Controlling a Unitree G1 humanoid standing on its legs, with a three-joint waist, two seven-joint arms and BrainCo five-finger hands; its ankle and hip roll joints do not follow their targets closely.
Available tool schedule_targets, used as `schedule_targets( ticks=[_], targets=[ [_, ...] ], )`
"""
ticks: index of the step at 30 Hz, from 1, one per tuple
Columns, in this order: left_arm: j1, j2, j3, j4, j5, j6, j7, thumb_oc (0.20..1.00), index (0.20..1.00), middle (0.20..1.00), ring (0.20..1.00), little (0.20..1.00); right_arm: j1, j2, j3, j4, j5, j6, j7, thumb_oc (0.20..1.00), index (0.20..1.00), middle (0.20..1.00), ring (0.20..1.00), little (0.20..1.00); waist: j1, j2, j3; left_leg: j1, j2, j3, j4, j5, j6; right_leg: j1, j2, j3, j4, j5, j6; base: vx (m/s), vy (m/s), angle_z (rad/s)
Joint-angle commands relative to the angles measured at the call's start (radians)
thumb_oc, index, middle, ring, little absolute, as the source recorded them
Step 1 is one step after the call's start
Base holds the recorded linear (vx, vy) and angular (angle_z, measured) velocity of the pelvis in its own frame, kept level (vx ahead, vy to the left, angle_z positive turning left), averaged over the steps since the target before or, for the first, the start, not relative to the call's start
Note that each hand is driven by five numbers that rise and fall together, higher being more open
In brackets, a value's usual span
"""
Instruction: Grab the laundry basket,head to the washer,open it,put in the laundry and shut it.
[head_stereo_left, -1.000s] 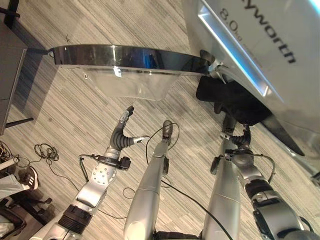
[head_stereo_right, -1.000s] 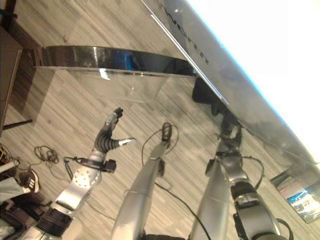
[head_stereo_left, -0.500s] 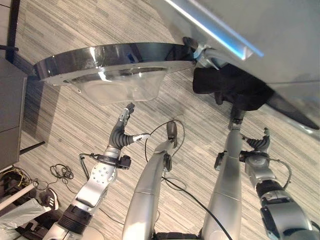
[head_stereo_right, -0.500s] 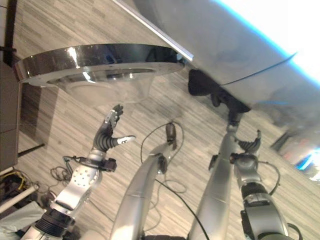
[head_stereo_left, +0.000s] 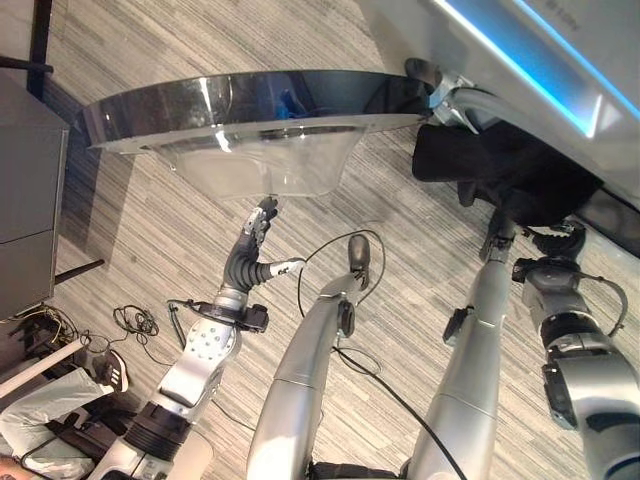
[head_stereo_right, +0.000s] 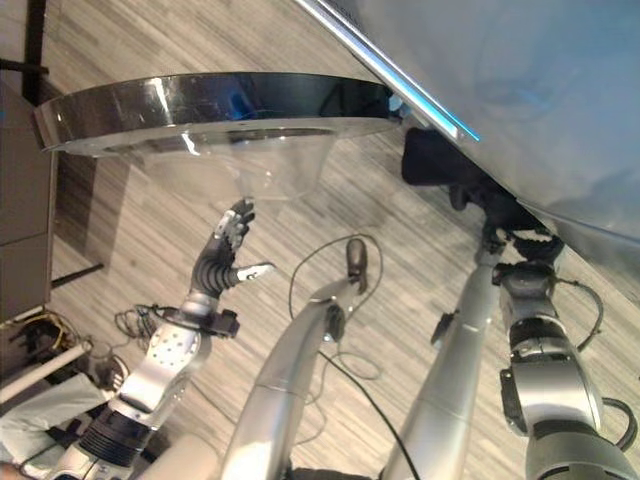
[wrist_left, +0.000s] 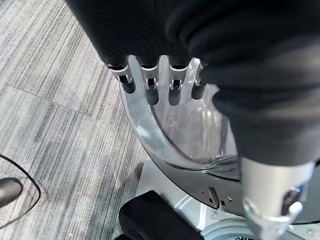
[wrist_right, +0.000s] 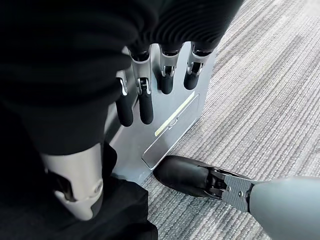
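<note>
We are holding our left hand (head_stereo_left: 258, 243) open just under the swung-out washer door (head_stereo_left: 250, 105), probably readying to push it. Dark laundry (head_stereo_left: 500, 175) is hanging from the drum mouth; our right hand (head_stereo_left: 553, 262) beside it is relaxed, gripping nothing.

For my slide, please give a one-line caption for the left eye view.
Left hand open below the washer's open door; dark laundry hangs from the drum opening.
</note>
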Motion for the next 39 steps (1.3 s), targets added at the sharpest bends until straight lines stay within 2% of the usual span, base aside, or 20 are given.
schedule_targets(
  ticks=[1,10,13,20,21,22,23,24,32,33,37,39],
  targets=[
    [0.044,-0.015,-0.006,-0.098,-0.040,-0.047,-0.015,1.000,1.000,1.000,1.000,1.000,-0.055,-0.149,0.063,-0.004,0.040,-0.043,-0.001,1.000,1.000,1.000,1.000,1.000,0.008,0.106,0.004,0.041,0.029,-0.046,-0.111,-0.038,-0.055,0.037,-0.040,-0.039,-0.004,-0.098,0.093,0.01,-0.038,0.02],
    [-0.024,-0.047,-0.062,-0.092,-0.049,-0.053,-0.012,1.000,1.000,1.000,1.000,1.000,-0.188,-0.089,0.124,0.024,0.117,-0.071,0.010,1.000,1.000,1.000,1.000,1.000,0.044,0.114,0.004,0.036,0.039,-0.071,-0.134,-0.019,-0.062,0.039,-0.028,-0.061,-0.001,-0.104,0.092,0.02,-0.047,0.06],
    [-0.052,-0.058,-0.092,-0.091,-0.059,-0.055,-0.013,1.000,1.000,1.000,1.000,1.000,-0.275,-0.046,0.101,0.019,0.199,-0.107,-0.012,1.000,1.000,1.000,1.000,1.000,0.065,0.132,0.004,0.035,0.031,-0.079,-0.144,-0.012,-0.064,0.044,-0.032,-0.061,-0.002,-0.103,0.093,0.02,0.002,0.08],
    [-0.060,-0.053,-0.095,-0.088,-0.067,-0.063,-0.014,1.000,1.000,1.000,1.000,1.000,-0.339,-0.077,0.079,0.003,0.249,-0.130,-0.035,1.000,1.000,1.000,1.000,1.000,0.090,0.152,0.004,0.026,0.017,-0.088,-0.120,-0.019,-0.063,0.041,-0.043,-0.046,0.032,-0.125,0.089,0.00,0.017,0.08],
    [-0.059,-0.050,-0.092,-0.088,-0.068,-0.064,-0.012,1.000,1.000,1.000,1.000,1.000,-0.341,-0.085,0.081,-0.001,0.249,-0.130,-0.039,0.912,0.912,0.912,0.912,0.912,0.090,0.151,0.004,0.023,0.018,-0.090,-0.115,-0.021,-0.062,0.039,-0.041,-0.042,0.044,-0.132,0.085,-0.01,0.010,0.06],
    [-0.059,-0.045,-0.086,-0.088,-0.069,-0.065,-0.009,1.000,1.000,1.000,1.000,1.000,-0.344,-0.094,0.081,-0.004,0.249,-0.129,-0.041,0.539,0.539,0.539,0.539,0.539,0.088,0.150,0.004,0.019,0.021,-0.091,-0.105,-0.024,-0.061,0.031,-0.037,-0.038,0.062,-0.144,0.079,-0.01,-0.003,0.04],
    [-0.059,-0.044,-0.085,-0.088,-0.069,-0.065,-0.009,1.000,1.000,1.000,1.000,1.000,-0.345,-0.094,0.081,-0.004,0.249,-0.129,-0.041,0.479,0.479,0.479,0.479,0.479,0.088,0.150,0.004,0.017,0.022,-0.091,-0.103,-0.026,-0.061,0.028,-0.036,-0.038,0.067,-0.147,0.078,0.00,-0.012,0.06],
    [-0.057,-0.036,-0.075,-0.090,-0.068,-0.067,0.000,1.000,1.000,1.000,1.000,1.000,-0.348,-0.107,0.081,-0.012,0.252,-0.131,-0.047,0.200,0.200,0.200,0.200,0.200,0.084,0.144,0.004,0.007,0.028,-0.095,-0.082,-0.034,-0.059,0.013,-0.021,-0.032,0.098,-0.166,0.067,0.00,-0.017,0.06],
    [-0.056,-0.021,-0.060,-0.084,-0.062,-0.057,0.019,1.000,1.000,1.000,1.000,1.000,-0.321,-0.120,0.085,-0.110,0.250,-0.171,-0.074,0.200,0.200,0.200,0.200,0.200,0.063,0.100,0.004,-0.047,0.090,-0.091,0.023,-0.079,-0.066,-0.056,0.029,-0.062,0.224,-0.239,0.033,0.01,-0.047,-0.05],
    [-0.047,-0.013,-0.057,-0.083,-0.058,-0.050,0.021,1.000,1.000,1.000,1.000,1.000,-0.283,-0.111,0.067,-0.189,0.249,-0.193,-0.089,0.200,0.200,0.200,0.200,0.200,0.050,0.088,0.004,-0.063,0.109,-0.097,0.078,-0.098,-0.068,-0.079,0.048,-0.062,0.290,-0.271,0.023,-0.02,-0.090,-0.16],
    [-0.023,-0.004,-0.045,-0.090,-0.057,-0.042,0.020,1.000,1.000,1.000,1.000,1.000,-0.208,-0.078,0.026,-0.331,0.243,-0.230,-0.109,0.200,0.200,0.200,0.200,0.200,0.025,0.073,0.004,-0.078,0.133,-0.114,0.158,-0.126,-0.067,-0.097,0.077,-0.055,0.384,-0.321,0.004,-0.01,-0.086,-0.16],
    [0.001,0.008,-0.034,-0.098,-0.059,-0.035,0.018,1.000,1.000,1.000,1.000,1.000,-0.154,-0.035,-0.013,-0.447,0.246,-0.274,-0.117,0.200,0.200,0.200,0.200,0.200,0.004,0.059,0.004,-0.082,0.153,-0.129,0.227,-0.153,-0.064,-0.102,0.106,-0.050,0.467,-0.366,-0.014,-0.01,-0.123,-0.03]
  ],
)
